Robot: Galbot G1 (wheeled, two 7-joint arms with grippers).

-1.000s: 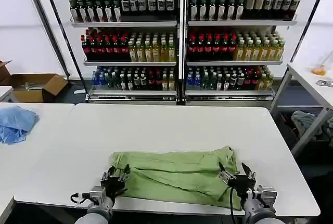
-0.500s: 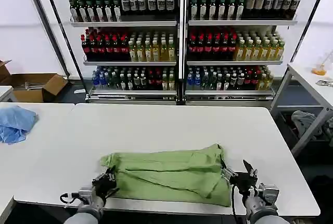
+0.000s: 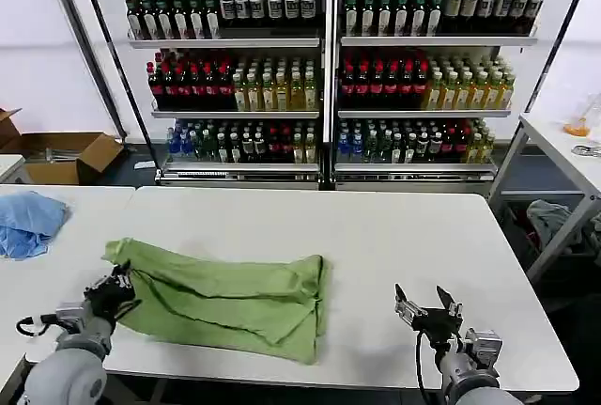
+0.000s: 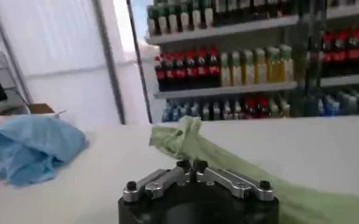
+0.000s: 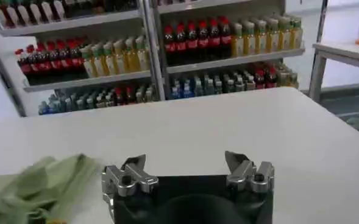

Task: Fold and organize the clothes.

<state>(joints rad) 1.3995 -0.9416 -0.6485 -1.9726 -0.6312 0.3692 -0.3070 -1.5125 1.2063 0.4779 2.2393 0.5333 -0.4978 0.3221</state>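
The green shirt (image 3: 225, 297) lies folded into a long, rumpled band on the near left part of the white table (image 3: 376, 236), reaching from the table's left edge to about its middle. Its right end is a doubled-over fold; its left end rises into a bunched corner. I see no print or buttons on the side facing up.

My left gripper (image 3: 111, 290) is at that left corner, raised well above the table's near left edge, jaws clenched on the cloth. In my left wrist view, my left gripper (image 4: 191, 166) has its fingers drawn together, with the green shirt (image 4: 185, 137) running out from between them.

My right gripper (image 3: 424, 309) sits over bare table at the near right, well apart from the shirt. Its jaws are spread wide and hold nothing. My right wrist view confirms it: fingers (image 5: 133, 173) parted, white tabletop between them.

Further left, a light blue cloth (image 3: 28, 222) lies heaped on the neighbouring table. Beyond the far edge stand shelves of bottles (image 3: 329, 76).
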